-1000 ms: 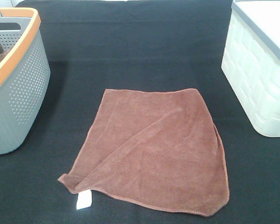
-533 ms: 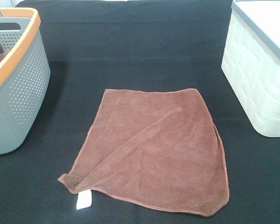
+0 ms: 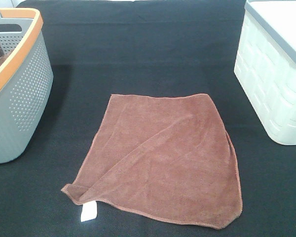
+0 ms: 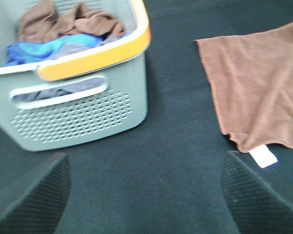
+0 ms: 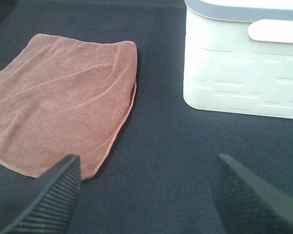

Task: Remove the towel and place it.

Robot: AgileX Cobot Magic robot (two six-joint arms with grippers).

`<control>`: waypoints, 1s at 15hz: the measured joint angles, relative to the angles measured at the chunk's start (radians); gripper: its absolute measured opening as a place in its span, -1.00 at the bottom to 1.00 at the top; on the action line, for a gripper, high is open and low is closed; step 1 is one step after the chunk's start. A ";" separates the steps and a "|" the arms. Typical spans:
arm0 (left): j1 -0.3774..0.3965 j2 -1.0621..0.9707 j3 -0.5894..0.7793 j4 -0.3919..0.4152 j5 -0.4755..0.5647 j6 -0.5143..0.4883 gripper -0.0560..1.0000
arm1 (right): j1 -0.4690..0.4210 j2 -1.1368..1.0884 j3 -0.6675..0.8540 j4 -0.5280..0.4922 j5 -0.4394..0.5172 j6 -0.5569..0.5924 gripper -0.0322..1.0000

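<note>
While the towel [image 3: 160, 160] lies spread nearly flat on the black table [image 3: 138, 54], between the grey basket [image 3: 19, 94] on the left and the white bin [image 3: 276, 74] on the right, neither arm shows in the high view. Each wrist view shows its own gripper with jaws wide apart and nothing between them: the left gripper [image 4: 146, 195] hangs over bare table near the basket, and the right gripper [image 5: 146, 195] over bare table between the towel and the bin.

Judging from this, the towel is out of the basket and laid down, so the step in hand looks like finishing the placement, or a fresh pick if it must go on to the bin; I cannot tell which. The basket holds a bunched brown cloth [image 4: 68, 22] and something blue [image 4: 49, 48]; those should be left alone.

If a regrasp is called for, the corner with the white tag [image 3: 88, 212] is slightly curled up and offers the easiest pinch for the left gripper; the right edge nearest the bin has a small fold that suits the right one. Come down straight with jaws open, close on a raised fold instead of scraping flat fabric, and lift high enough that the trailing cloth clears the table before moving sideways. Microfiber will likely drag on the table cover, so a slow lift is wiser than a pull.
</note>
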 joint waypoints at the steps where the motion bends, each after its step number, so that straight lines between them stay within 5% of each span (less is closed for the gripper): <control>1: 0.000 0.000 0.000 0.014 0.000 -0.023 0.63 | 0.000 0.000 0.000 0.000 0.000 0.000 0.44; 15: 0.000 0.000 0.000 0.032 -0.001 -0.053 0.63 | 0.000 0.000 0.000 0.000 0.000 0.000 0.44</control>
